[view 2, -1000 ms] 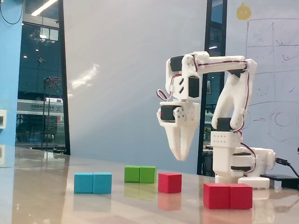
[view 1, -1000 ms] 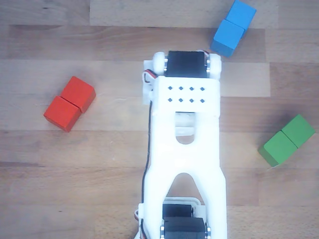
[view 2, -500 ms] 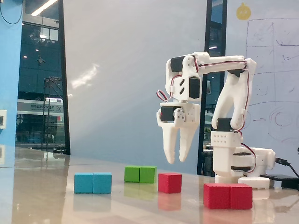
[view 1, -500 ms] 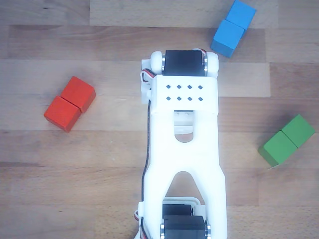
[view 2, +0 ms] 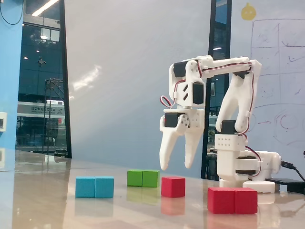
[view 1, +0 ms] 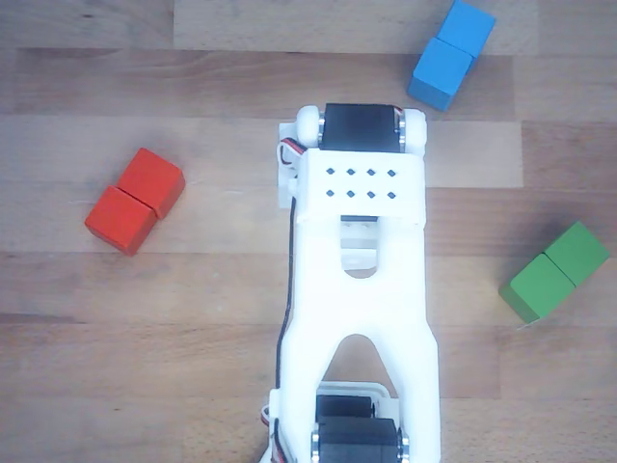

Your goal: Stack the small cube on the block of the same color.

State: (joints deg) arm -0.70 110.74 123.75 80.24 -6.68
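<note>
In the fixed view, the small red cube (view 2: 173, 186) sits on the table between the green and red blocks. My gripper (view 2: 176, 166) hangs open and empty just above it, fingers pointing down and apart, not touching it. The red double block (view 2: 232, 200) lies to the right, nearer the camera. In the other view, the red block (view 1: 135, 201) lies at the left. There the white arm (view 1: 362, 289) covers the middle and hides the small cube.
A blue double block (view 2: 95, 186) lies at the left and a green one (view 2: 143, 178) behind the cube. From above, blue (view 1: 451, 53) is top right and green (view 1: 557, 272) is right. The arm's base (view 2: 245, 167) stands at the right.
</note>
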